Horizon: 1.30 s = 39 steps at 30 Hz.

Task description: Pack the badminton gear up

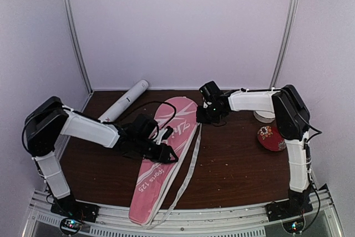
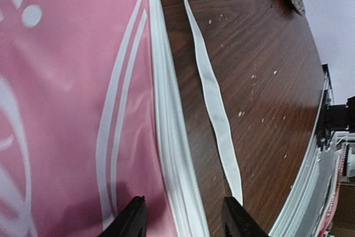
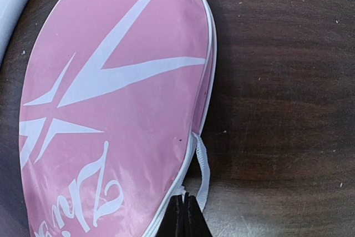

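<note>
The pink racquet-shaped cover [image 1: 161, 162] with white stripes lies flat down the middle of the table. The long white tube [image 1: 125, 101] lies at the back left. My left gripper [image 1: 168, 155] is open low over the cover's right side; in the left wrist view [image 2: 186, 217] its jaws straddle the cover's white zipper edge [image 2: 169, 126]. My right gripper [image 1: 201, 116] is at the cover's wide end; in the right wrist view [image 3: 186, 215] its jaws are pinched together on the cover's white edge [image 3: 191, 184], beside a strap loop [image 3: 202, 165]. No racquets or shuttlecocks are in view.
The cover's long white strap [image 1: 186, 176] trails on the wood to its right, also in the left wrist view [image 2: 213, 98]. A small red patterned dish [image 1: 270, 137] sits at the right, with a small white thing [image 1: 264, 116] behind it. Walls enclose the table.
</note>
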### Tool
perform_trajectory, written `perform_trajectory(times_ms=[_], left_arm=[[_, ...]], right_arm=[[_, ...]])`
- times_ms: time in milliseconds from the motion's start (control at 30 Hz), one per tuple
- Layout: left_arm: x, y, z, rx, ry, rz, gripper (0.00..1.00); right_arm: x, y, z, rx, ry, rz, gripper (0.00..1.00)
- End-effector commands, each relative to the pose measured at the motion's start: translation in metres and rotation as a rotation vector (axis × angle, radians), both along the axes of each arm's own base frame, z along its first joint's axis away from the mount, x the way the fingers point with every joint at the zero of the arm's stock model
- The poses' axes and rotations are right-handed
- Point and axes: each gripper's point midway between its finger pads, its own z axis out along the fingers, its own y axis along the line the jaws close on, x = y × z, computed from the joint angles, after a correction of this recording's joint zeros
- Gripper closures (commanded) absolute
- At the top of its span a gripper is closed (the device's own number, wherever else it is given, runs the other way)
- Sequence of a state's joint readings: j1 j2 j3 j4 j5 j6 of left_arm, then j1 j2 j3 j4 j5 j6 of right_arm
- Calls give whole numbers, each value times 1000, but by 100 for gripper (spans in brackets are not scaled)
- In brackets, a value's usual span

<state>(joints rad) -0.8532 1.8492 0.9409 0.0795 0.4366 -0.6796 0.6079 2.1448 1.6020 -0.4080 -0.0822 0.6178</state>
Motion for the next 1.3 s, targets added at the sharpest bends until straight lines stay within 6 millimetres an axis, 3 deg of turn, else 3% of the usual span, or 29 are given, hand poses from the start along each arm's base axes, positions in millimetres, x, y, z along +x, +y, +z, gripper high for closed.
perform_trajectory(times_ms=[0,200,333,500,633,800,967,1100,1267], left_arm=[[-13,55,8,193,-77,57,46],[-39,113,0,377,-87,116,45],[-57,124,-13,423,-47,113,41],[-60,113,-23,434,-31,107,40],[-57,104,-33,418,22,156,46],[-55,91,-47,363,120,251,60],[-51,85,-48,326,143,302,63],[-47,81,-46,302,143,319,64],[-38,65,-39,242,137,333,64]], right_arm=[[12,-9,-7,-32,-2,8,100],[9,-2,-5,5,3,24,100],[3,0,-7,20,11,33,100],[1,3,-9,31,15,42,100],[-6,10,-10,41,23,57,100],[-28,12,-14,70,49,32,100],[-55,13,-16,111,66,-19,100],[-69,29,-21,165,86,-5,100],[-58,46,-19,168,74,38,100]])
